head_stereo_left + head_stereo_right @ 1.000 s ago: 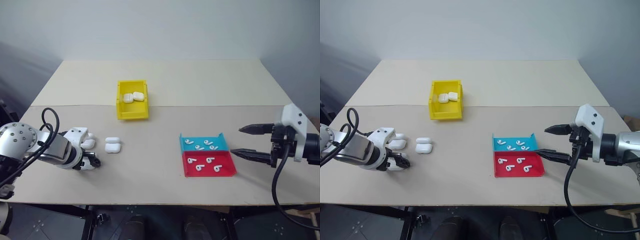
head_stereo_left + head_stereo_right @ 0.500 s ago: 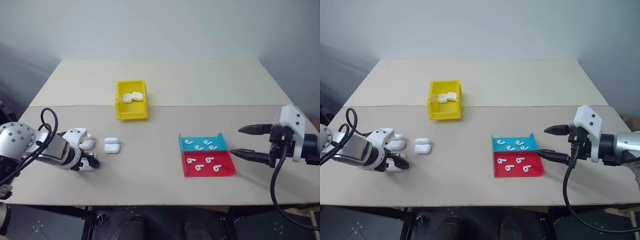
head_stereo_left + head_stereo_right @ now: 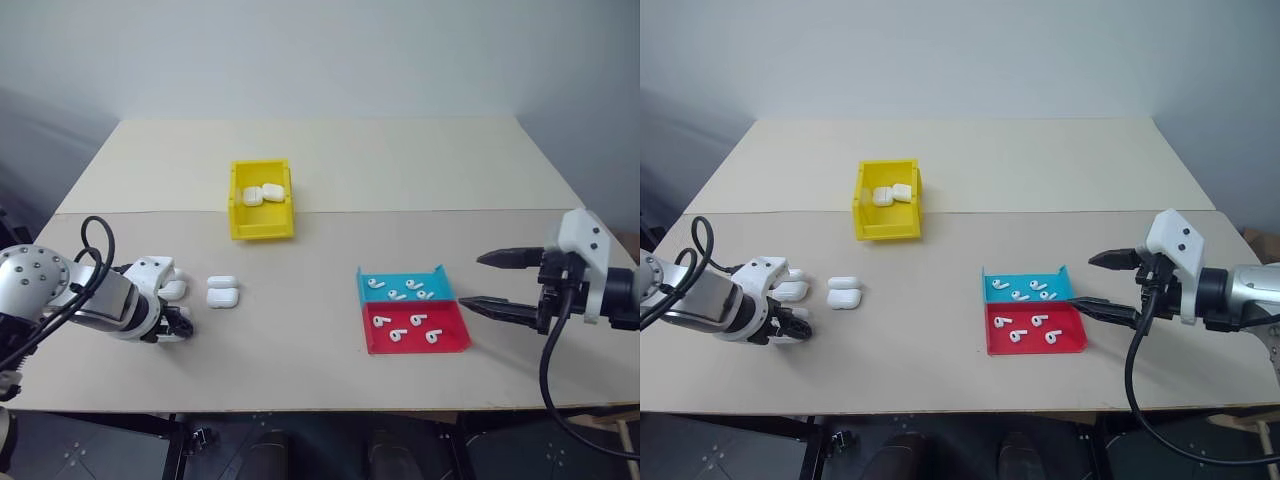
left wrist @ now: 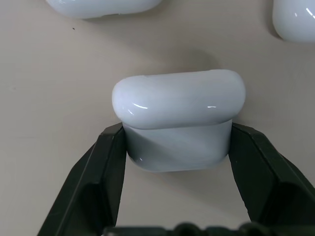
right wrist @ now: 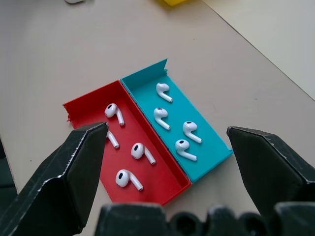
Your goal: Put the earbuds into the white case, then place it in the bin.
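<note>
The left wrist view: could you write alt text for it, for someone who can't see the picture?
Two black fingers of the left claw are closed on the sides of a small glossy white case with its lid shut, resting on a beige table. Parts of two more white cases lie beyond it.

Left claw (image 3: pixel 176 327) hides most of its white case (image 4: pixel 178 119) overhead

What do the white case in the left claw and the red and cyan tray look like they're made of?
Small rounded white case: likely glossy hard plastic, with bright highlights along its smooth lid. Flat red and cyan tray: probably thin matte plastic, with even colour, dull surfaces and sharp upright walls.
</note>
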`<state>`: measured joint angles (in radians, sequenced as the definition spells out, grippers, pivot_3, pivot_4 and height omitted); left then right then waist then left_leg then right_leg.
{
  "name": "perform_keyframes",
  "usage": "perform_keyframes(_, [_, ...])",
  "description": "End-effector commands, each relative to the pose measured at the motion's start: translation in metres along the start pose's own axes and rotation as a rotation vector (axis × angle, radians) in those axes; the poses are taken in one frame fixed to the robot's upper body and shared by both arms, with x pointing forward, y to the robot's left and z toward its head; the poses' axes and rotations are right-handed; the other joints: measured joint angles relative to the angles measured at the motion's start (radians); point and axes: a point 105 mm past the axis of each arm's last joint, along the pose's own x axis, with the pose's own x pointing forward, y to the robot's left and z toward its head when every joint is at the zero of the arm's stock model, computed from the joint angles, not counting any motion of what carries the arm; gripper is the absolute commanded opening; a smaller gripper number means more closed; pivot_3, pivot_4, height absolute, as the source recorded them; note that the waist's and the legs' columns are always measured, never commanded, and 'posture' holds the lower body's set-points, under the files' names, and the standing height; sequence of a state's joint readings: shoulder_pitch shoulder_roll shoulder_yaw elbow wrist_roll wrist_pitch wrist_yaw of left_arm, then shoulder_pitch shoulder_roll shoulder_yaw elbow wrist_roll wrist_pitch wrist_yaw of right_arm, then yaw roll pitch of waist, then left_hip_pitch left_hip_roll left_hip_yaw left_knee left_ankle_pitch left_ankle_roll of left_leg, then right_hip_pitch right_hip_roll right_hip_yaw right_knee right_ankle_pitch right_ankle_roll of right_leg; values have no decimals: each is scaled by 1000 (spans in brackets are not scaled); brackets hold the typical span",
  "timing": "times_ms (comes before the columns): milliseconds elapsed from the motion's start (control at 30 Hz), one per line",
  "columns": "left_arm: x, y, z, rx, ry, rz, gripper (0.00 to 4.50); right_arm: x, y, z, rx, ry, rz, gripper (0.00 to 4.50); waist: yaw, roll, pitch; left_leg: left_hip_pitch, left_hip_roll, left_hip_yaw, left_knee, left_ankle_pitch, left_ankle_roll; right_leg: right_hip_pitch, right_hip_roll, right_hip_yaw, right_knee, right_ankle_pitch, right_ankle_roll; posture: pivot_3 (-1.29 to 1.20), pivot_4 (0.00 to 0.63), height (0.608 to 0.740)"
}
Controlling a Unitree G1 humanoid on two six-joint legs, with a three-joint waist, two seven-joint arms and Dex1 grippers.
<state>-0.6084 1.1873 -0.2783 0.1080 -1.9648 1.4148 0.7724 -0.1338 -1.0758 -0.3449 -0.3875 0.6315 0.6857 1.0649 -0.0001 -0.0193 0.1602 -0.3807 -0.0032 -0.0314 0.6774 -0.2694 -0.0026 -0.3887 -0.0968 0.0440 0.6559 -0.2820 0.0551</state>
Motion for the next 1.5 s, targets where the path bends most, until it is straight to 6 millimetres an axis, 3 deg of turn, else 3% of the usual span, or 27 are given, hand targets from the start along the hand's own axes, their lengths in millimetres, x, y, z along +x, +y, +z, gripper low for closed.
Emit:
perform_keyframes(33, [-26, -11, 25, 13, -168, -57, 2828, 1, -1, 9, -51, -40, -17, 4500, 1, -3, 1, -1, 0, 0, 0, 0, 0, -1, 0, -1, 0, 0, 0, 0, 150, 740])
perform_keyframes(233, [-92, -27, 45, 70, -464, -254, 2828, 10, -3, 9, -48, -88, -39, 4500, -13, -6, 4, -7, 0, 1, 0, 2, -3, -7, 0, 0, 0, 0, 0, 0, 150, 740])
perform_keyframes(333, [-123, -44, 49, 145, -695, -359, 2828, 13, -3, 8, -40, -106, -51, 4500, -15, -5, 3, -7, 1, 2, -3, 2, -3, -8, 0, 1, -1, 0, 0, 0, 150, 740])
perform_keyframes(433, [-139, -58, 45, 265, -942, -415, 2828, 17, -4, 7, -40, -124, -64, 4500, -13, -5, 4, -8, 1, 3, -3, 2, -3, -9, 0, 1, -3, 0, 0, 0, 150, 740])
perform_keyframes(567, [-135, -74, 41, 420, -1087, -472, 2828, 22, -6, 11, -46, -157, -77, 4500, -11, -5, 4, -7, 1, 6, -3, 2, -3, -4, 2, -1, -7, 1, -1, 0, 150, 740])
perform_keyframes(767, [-132, -101, 42, 554, -1205, -748, 2828, 29, 1, 13, -44, -189, -66, 4500, -2, -5, 4, -6, 1, 7, -2, 1, -1, -1, 2, -3, -9, 1, -1, 0, 150, 740])
perform_keyframes(900, [-124, -111, 37, 598, -1226, -959, 2828, 33, 10, 12, -40, -189, -40, 4500, -3, -5, 4, -7, 2, 6, -1, 0, 0, -2, 3, -3, -9, 1, 0, 0, 150, 740])
perform_keyframes(1133, [-112, -125, 24, 841, -1143, -1296, 2828, 42, 8, 17, -54, -190, -6, 4500, -14, -5, 4, -6, 2, 5, 0, 0, 1, -1, 3, -3, -9, 1, 0, 0, 150, 740])
perform_keyframes(1367, [-98, -139, 11, 1052, -1210, -1216, 2828, 44, 11, 24, -85, -149, 31, 4500, -16, -5, 4, -7, 3, 3, 0, -2, 3, -2, 3, -2, -9, 2, 0, 0, 150, 740])
perform_keyframes(1500, [-98, -142, 8, 1038, -1255, -1206, 2828, 44, 10, 21, -112, -39, 39, 4500, -14, -5, 4, -8, 3, 2, 1, -3, 5, -2, 2, -2, -9, 2, 0, 0, 150, 740])
